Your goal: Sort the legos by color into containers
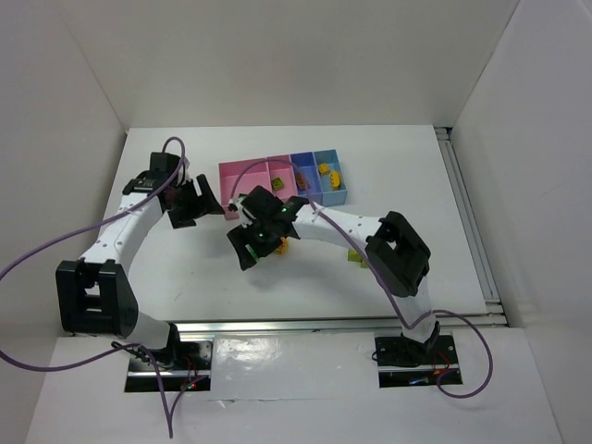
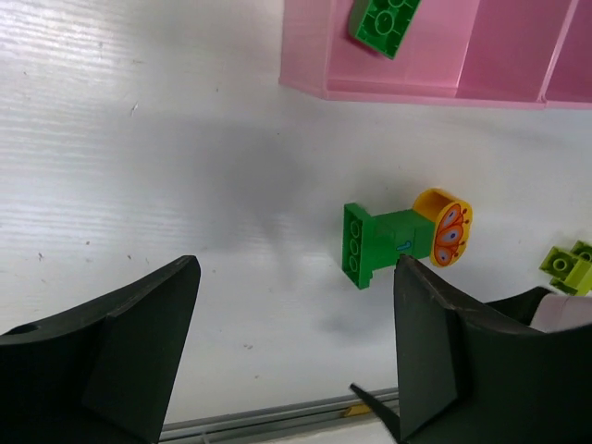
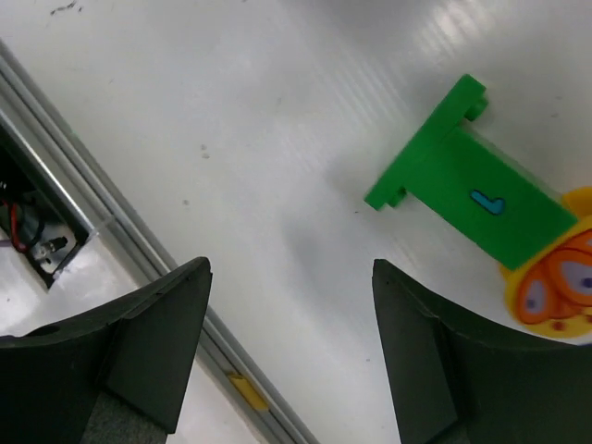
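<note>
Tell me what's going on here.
Color sorting into a row of bins is under way. Both grippers are open and empty: the right gripper hovers over a green brick joined to a yellow butterfly piece on the table, the left gripper hangs near the pink bin. A second green brick lies in that bin; a lime brick waits outside.

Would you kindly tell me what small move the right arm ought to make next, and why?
Probably slide the right pincer sideways until its open, empty jaws straddle the green brick, then descend. In the right wrist view the brick lies on the table, off to one side of the gap, with a yellow piece at its end.
</note>
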